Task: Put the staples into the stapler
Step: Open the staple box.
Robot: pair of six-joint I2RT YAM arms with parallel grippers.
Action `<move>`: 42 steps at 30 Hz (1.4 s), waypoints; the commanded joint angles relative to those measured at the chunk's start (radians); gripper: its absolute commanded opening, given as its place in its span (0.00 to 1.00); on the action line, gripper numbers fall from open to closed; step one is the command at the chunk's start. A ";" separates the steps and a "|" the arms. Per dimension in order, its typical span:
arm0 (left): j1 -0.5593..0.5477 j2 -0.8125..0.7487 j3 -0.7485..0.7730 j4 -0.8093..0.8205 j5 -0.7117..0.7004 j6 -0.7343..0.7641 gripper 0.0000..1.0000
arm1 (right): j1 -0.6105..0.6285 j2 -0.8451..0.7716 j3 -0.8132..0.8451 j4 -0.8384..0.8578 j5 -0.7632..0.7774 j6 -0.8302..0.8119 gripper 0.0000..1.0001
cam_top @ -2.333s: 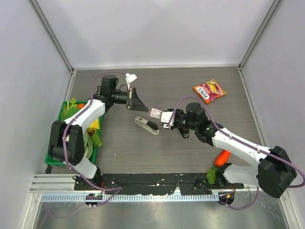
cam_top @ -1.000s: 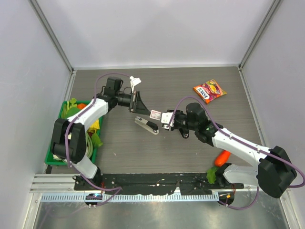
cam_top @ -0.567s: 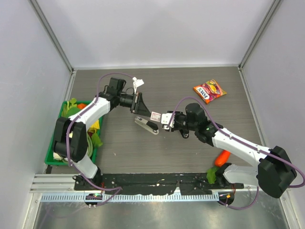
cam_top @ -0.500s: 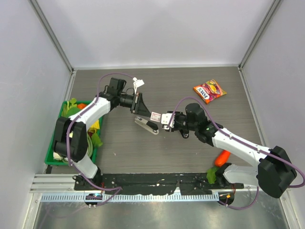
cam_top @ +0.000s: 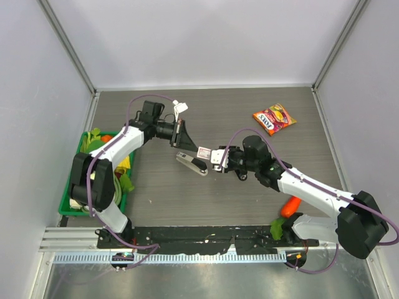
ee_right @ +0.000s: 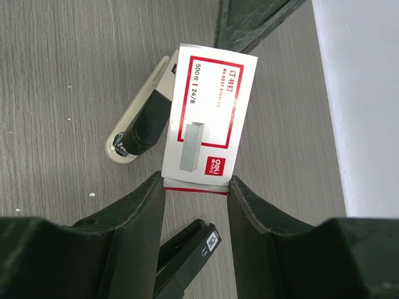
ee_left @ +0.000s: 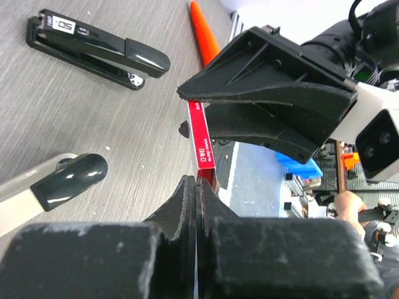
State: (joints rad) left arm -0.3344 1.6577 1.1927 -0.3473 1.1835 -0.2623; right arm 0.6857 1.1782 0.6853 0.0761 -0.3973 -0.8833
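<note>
Nearest the arm bases, an orange carrot [cam_top: 290, 205] lies on the grey counter [cam_top: 187, 205] beside the right arm, and a green basket [cam_top: 70, 202] of vegetables sits at the counter's left edge. Farther in, around the middle, two staplers lie flat just beside each other: a black stapler [ee_left: 93, 47] and a pale stapler [ee_right: 140, 118] with a dark top. Raised over them, off the counter, the right hand [cam_top: 216, 156] holds the staples [ee_right: 209, 118], a small white box with a red border. Its two fingers [ee_right: 140, 215] press on the box's long sides at the near end, so most of the box sticks out past the fingertips, printed face toward the wrist camera. The left hand [ee_left: 196, 185] reaches in from the far left, its fingers pressed tight together with no gap. Their tips meet the far end of the box at its red edge, though whether they pinch a flap there cannot be told. Well apart, at the far right of the counter, lies an orange-red snack packet [cam_top: 274, 118].
</note>
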 commanded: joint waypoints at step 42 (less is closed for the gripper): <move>-0.055 -0.069 0.048 -0.107 -0.206 0.146 0.57 | 0.005 -0.025 0.008 0.013 -0.025 -0.002 0.44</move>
State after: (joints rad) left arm -0.3820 1.5761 1.1961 -0.4362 0.9867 -0.1467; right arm 0.6861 1.1767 0.6731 0.0742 -0.3927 -0.8974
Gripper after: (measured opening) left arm 0.562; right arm 0.467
